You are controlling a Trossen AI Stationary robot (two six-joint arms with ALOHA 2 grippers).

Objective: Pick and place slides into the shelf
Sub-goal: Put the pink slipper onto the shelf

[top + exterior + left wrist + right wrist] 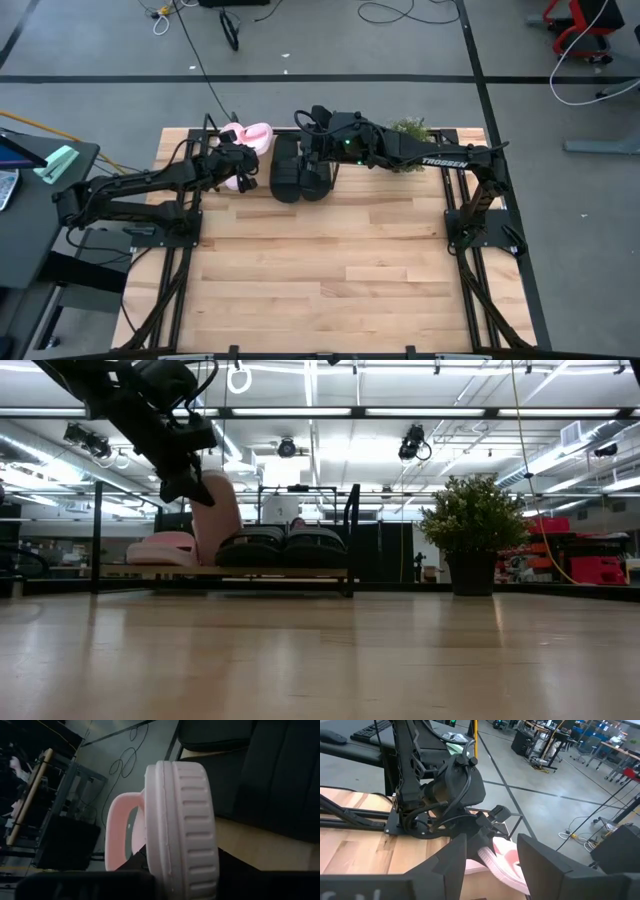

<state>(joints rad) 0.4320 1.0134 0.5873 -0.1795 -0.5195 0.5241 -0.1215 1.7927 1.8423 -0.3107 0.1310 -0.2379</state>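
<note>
My left gripper (238, 166) (190, 482) is shut on a pale pink slide (222, 515) (187, 825) that stands on end on the shelf (300, 571). The second pink slide (162, 547) (248, 133) lies flat on the shelf's left part. Two black slides (285, 546) (300, 170) lie side by side on the shelf to its right. My right gripper (492, 865) (302, 128) hovers open above the far side of the black slides, pointing at the left gripper. My left gripper pinches the upright pink slide at its upper end (205, 485), coming from above and the table's left. In the left wrist view the ribbed sole (195, 865) runs down between the two fingers, its strap (119, 830) to one side. The slide's lower end (228, 560) is down at the shelf.
A small green potted plant (470, 530) (410, 130) stands right of the shelf at the table's far edge. The near wooden tabletop (330, 270) is bare. Arm frames (480, 230) stand along the left and right edges. Cables lie on the floor beyond the table.
</note>
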